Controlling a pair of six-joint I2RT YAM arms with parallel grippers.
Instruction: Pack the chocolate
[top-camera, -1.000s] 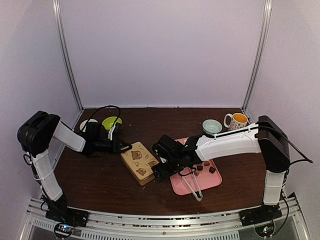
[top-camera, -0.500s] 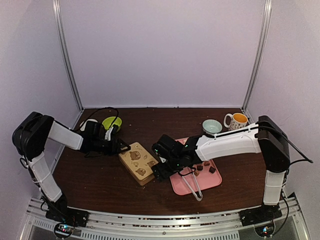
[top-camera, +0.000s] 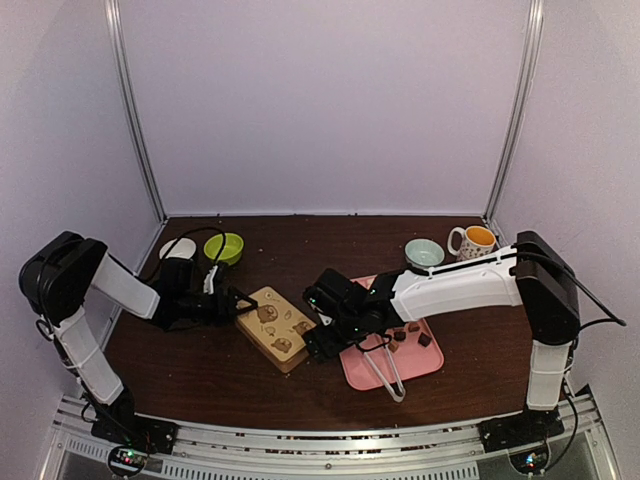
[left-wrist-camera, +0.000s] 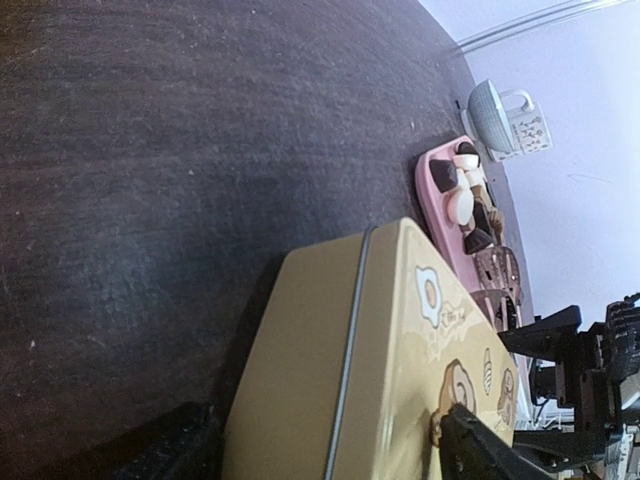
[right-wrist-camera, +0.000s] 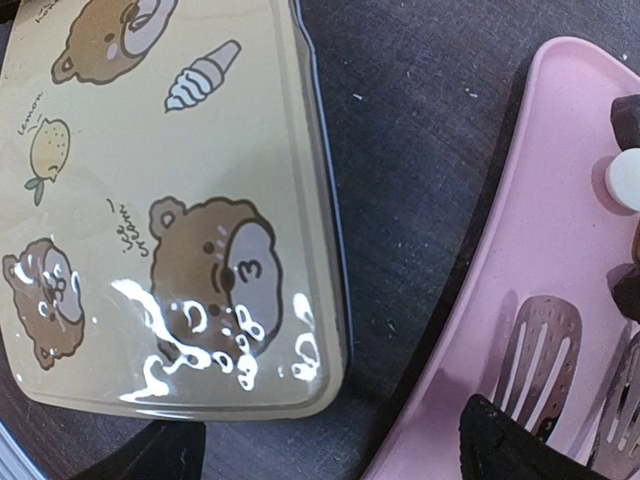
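Chocolate cubes (top-camera: 413, 328) lie on smooth pink tray (top-camera: 425, 361).

Objects on one table (top-camera: 330, 250), by kind. Robot arms: two, left arm (top-camera: 125, 285) and right arm (top-camera: 455, 285). Tan box (top-camera: 277, 325) with bear pictures: one. Pink tray (top-camera: 420, 362): one. Clear tongs (top-camera: 385, 368): one pair. Chocolate pieces (top-camera: 424, 339): several, dark and cream, too small and crowded for an exact count. Bowls: two, green bowl (top-camera: 226, 246) and pale bowl (top-camera: 424, 252). White round dish (top-camera: 177, 247): one. Mug (top-camera: 472, 240): one.
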